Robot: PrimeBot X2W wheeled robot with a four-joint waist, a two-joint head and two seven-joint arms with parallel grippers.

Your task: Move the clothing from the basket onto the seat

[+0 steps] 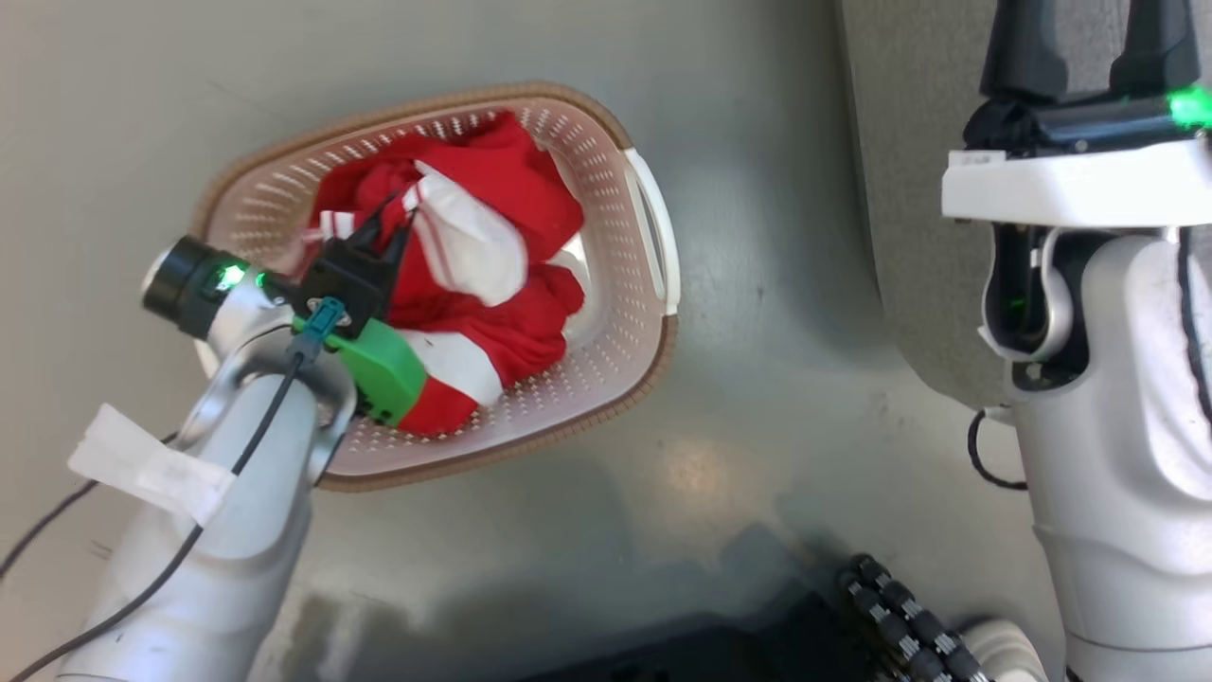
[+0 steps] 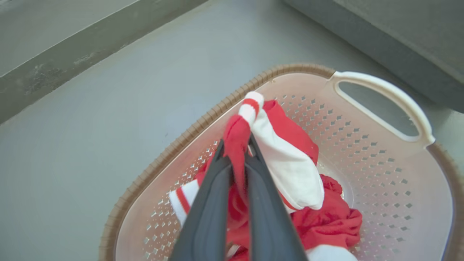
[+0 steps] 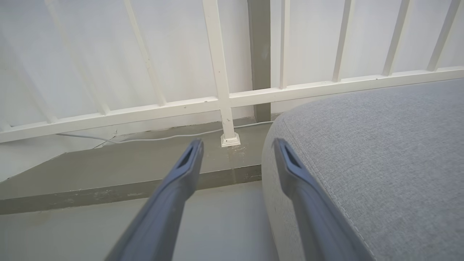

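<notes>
The cream perforated basket with a brown rim stands on the grey floor. Red clothing with white panels lies bunched inside it. My left gripper reaches into the basket and is shut on a raised fold of the clothing. In the left wrist view the left gripper pinches a red strip of the clothing just above the basket. My right gripper hangs open by the grey seat, holding nothing. In the right wrist view the right gripper stands open over the left edge of the seat.
A white railing and a low grey kerb run behind the seat, with a thin cable along the wall. My dark base with a ribbed hose lies at the bottom of the head view. Bare floor separates basket and seat.
</notes>
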